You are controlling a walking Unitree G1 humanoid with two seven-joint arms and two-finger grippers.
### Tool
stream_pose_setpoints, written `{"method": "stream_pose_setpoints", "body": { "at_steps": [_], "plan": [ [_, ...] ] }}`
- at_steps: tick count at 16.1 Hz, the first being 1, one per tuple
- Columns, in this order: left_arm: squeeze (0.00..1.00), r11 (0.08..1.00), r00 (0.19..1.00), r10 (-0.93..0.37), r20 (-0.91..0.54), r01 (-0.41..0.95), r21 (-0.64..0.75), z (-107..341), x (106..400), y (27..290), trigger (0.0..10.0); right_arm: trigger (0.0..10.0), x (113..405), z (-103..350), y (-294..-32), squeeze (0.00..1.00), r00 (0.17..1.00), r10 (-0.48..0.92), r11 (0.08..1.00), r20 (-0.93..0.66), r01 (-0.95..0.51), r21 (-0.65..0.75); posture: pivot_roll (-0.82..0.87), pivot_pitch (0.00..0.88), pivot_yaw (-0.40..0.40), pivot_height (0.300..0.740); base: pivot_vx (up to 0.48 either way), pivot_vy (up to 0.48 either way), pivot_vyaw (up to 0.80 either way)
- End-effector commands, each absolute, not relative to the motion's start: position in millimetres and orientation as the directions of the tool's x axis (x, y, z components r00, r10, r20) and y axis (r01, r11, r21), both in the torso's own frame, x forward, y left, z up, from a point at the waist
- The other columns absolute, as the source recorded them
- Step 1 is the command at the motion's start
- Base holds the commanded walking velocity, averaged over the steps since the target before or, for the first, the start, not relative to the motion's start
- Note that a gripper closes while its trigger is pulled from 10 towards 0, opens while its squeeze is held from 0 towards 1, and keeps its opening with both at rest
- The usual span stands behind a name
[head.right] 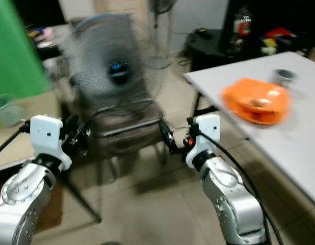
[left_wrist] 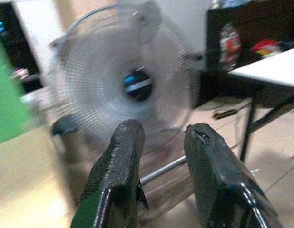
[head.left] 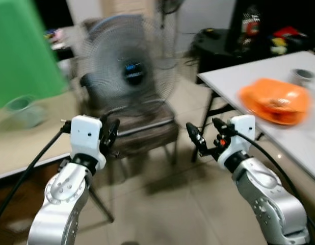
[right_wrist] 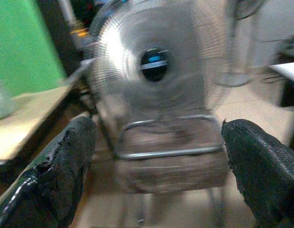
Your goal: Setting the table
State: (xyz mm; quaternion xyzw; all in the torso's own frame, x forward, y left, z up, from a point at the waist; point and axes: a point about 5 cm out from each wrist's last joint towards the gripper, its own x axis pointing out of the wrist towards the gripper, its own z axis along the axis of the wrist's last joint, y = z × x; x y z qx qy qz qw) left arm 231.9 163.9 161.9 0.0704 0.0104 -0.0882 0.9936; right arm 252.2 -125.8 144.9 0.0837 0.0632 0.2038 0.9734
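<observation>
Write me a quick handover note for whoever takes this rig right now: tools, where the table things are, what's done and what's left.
Left tool: raised in front of the chair, fingers a little apart, holding nothing.
Right tool: raised beside it, fingers wide apart, holding nothing.
Views are blurred; the robot seems to be moving.
White table to the right carries an orange dish and a small grey cup behind it.
Beige table to the left carries a clear container.
A fan stands on the chair.
Done: nothing that can be judged from here.
Left: approach the table and lay it.
</observation>
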Motion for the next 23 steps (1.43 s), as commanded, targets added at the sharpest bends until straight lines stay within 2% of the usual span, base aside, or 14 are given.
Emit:
{"method": "stream_pose_setpoints", "body": {
  "at_steps": [1, 14, 23],
  "plan": [
    [0.0, 0.975, 0.985, -0.172, -0.023, 0.174, 0.137, 165, 234, 165, 10.0, 10.0, 254, 148, -126, 1.0, 0.908, 0.41, 0.904, -0.083, -0.393, 0.169, 0.1, 0.0, 0.039, 0.74, 0.0, 0.36, 0.0],
    [0.0, 0.974, 0.987, -0.16, -0.005, 0.158, 0.16, 173, 238, 173, 10.0, 10.0, 260, 153, -119, 1.0, 0.897, 0.438, 0.893, -0.067, -0.424, 0.15, 0.12, 0.0, 0.037, 0.74, 0.0, 0.361, 0.0],
    [0.0, 0.974, 0.989, -0.149, 0.013, 0.144, 0.176, 178, 241, 176, 10.0, 10.0, 262, 155, -117, 1.0, 0.891, 0.452, 0.886, -0.055, -0.44, 0.147, 0.12, 0.0, 0.039, 0.74, 0.0, 0.321, 0.77]
  ]
}}
